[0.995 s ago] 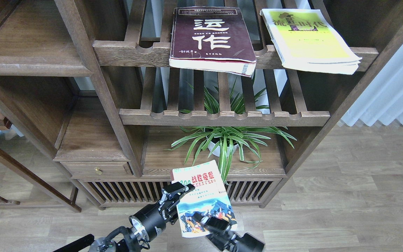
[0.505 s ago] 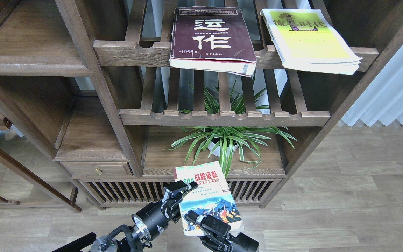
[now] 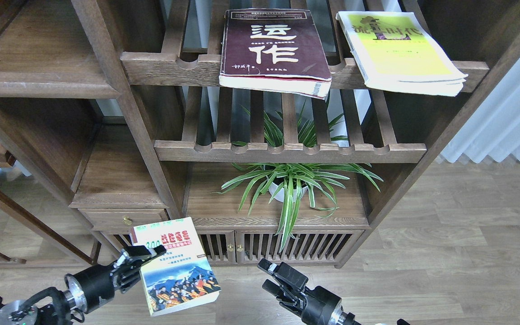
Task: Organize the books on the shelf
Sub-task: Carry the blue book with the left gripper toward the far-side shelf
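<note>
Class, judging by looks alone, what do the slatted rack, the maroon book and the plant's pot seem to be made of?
Slatted rack: dark-stained wood, matte; grain shows on the scalloped rail.
Maroon book: paper with a slightly glossy card cover; white page edges show.
Pot: smooth white, perhaps ceramic or plastic; leaves mostly hide it.

- On my top slatted rack [image 3: 188,67], two books lie side by side: the thick one [image 3: 273,49] left, the thinner one [image 3: 400,49] right.
- The potted plant [image 3: 289,183] stands two levels below.
- My left gripper [image 3: 140,259] grips the "300" book [image 3: 176,271] low, left of my right gripper [image 3: 273,277].
</note>
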`<state>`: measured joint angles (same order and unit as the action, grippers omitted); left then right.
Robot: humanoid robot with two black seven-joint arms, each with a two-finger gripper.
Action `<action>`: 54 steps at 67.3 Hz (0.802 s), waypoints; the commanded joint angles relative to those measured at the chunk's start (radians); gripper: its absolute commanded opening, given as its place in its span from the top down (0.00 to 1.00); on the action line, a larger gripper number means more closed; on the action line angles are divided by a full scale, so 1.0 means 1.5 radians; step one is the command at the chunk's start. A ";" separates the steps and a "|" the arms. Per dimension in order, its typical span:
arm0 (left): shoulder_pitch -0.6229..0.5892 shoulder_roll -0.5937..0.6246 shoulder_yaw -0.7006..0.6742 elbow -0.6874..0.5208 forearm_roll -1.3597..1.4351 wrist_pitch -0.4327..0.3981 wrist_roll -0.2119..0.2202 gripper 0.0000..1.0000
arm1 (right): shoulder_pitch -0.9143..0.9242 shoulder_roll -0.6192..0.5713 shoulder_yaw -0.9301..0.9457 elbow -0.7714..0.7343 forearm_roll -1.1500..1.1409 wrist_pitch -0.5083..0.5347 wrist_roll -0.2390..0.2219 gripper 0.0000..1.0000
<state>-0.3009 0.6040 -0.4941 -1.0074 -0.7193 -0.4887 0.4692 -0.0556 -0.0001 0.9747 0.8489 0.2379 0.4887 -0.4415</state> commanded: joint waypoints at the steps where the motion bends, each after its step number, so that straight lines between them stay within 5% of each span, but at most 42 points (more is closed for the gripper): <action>1: -0.028 0.073 0.001 -0.004 0.000 0.000 0.013 0.98 | 0.000 0.000 0.001 -0.005 0.000 0.000 0.001 0.01; 54: -0.193 0.388 -0.064 -0.101 0.032 0.000 0.013 0.96 | 0.001 0.000 0.006 -0.012 0.000 0.000 0.001 0.01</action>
<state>-0.5318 1.1518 -0.5868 -1.1527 -0.6794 -0.4887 0.4889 -0.0535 0.0000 0.9813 0.8314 0.2364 0.4887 -0.4405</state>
